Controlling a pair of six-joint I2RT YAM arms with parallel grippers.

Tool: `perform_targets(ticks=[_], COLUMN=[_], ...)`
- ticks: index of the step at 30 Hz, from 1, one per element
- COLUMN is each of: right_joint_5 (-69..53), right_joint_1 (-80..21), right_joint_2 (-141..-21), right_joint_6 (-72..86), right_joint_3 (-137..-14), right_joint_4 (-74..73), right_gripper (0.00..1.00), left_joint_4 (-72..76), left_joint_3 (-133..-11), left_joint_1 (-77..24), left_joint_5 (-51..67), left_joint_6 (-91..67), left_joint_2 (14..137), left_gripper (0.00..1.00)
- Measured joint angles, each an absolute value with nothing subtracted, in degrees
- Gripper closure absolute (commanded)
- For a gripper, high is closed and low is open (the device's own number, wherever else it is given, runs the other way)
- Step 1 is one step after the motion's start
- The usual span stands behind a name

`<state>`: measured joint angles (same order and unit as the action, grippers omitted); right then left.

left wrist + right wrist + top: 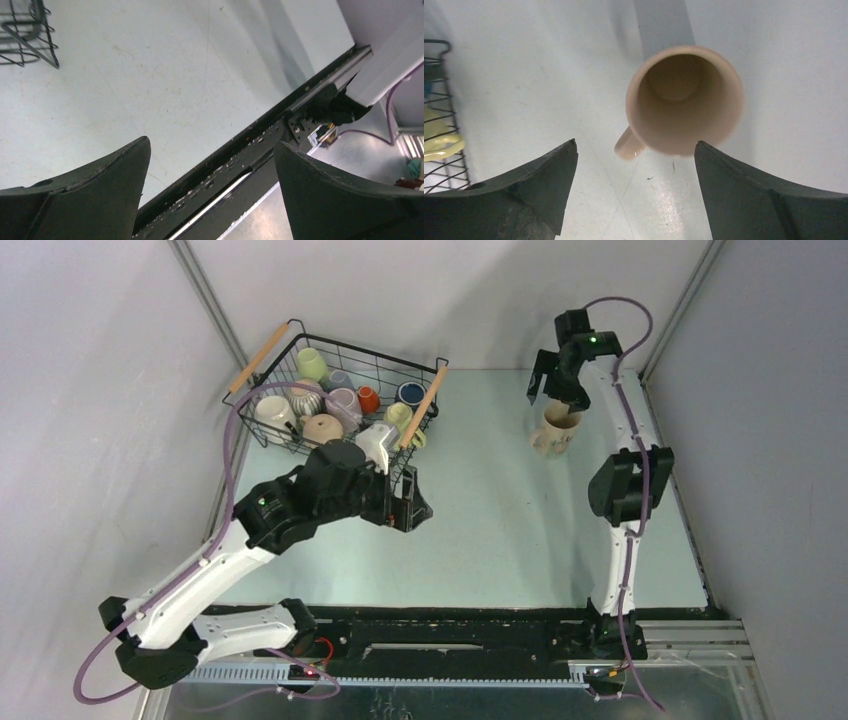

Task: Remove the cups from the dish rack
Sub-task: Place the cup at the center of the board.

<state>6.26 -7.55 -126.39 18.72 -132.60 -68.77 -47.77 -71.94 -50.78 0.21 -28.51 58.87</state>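
Observation:
The black wire dish rack [372, 356] with wooden handles stands at the back left, and its edge also shows in the right wrist view as the rack [439, 95]. Several cups lie in it, among them a pale green one [312, 364], a mauve one [345, 400] and a white one [375, 443]. A cream cup [556, 430] stands upright on the table at the back right. My right gripper [556, 403] hangs just above it, open and holding nothing; the cup [684, 100] sits below my right gripper [635, 150]. My left gripper [412, 510] is open and empty by the rack's near right corner.
In the left wrist view my left gripper [212, 147] looks over bare table toward the black rail [260, 145] at the table's near edge, with a rack corner [27, 35] at the top left. A yellow cup [439, 137] shows through the rack wires. Grey walls close in both sides.

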Motion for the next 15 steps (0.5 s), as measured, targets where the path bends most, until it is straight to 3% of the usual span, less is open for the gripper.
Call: perform_targets(ticks=[9,15], right_joint_5=[6.79,5.56], right_joint_1=[-9.41,-13.23], right_joint_2=[-106.15,-93.19], right_joint_6=[18.92,19.20], right_joint_3=[-123.28,-111.59], right_joint_4=[-66.08,-62.98], right_gripper=[0.00,0.00], left_joint_4=[-49.87,-51.64], left_joint_3=[-82.11,-88.01], left_joint_1=[-47.90,-39.64], left_joint_5=[-5.76,-8.54], left_joint_6=[-28.51,-28.69], left_joint_2=[61.60,65.41], left_gripper=[0.00,0.00])
